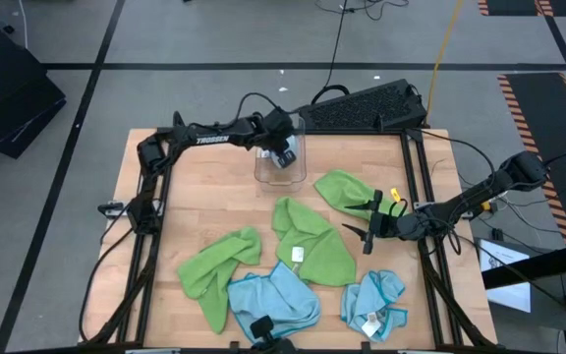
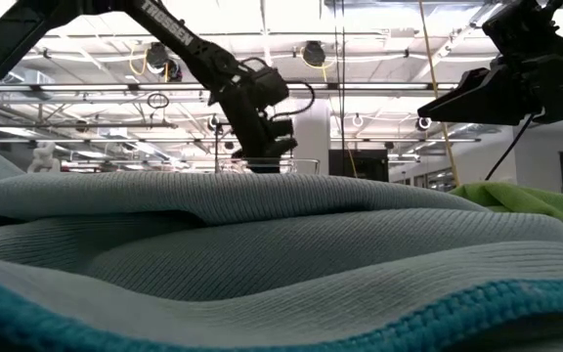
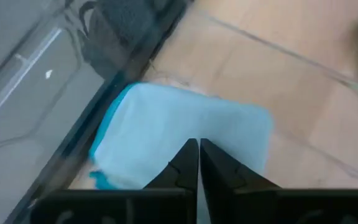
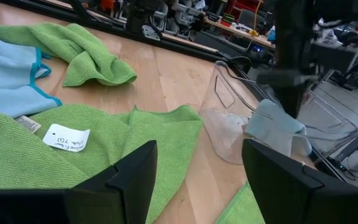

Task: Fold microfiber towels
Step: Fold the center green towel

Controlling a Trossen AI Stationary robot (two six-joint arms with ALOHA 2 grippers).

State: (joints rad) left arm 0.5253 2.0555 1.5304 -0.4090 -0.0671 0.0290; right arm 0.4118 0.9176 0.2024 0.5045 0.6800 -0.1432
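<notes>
Blue folded towel [image 3: 179,134] sits in the clear bin [image 1: 281,162] at twelve o'clock, left gripper [image 3: 198,163] shut on it, right gripper [image 1: 367,232] wide open, waiting.

Bin [image 1: 281,165] at table's [image 1: 195,197] far edge, mid; one folded towel [image 3: 185,134] inside it, left gripper [image 1: 285,157] over it. Five loose towels nearer: one [image 1: 347,189] right of bin, one [image 1: 312,241] center, one [image 1: 219,265] left-front, two [image 1: 273,300] [image 1: 373,300] at front edge. Right gripper [image 1: 369,228] betw. right & center towels.
</notes>
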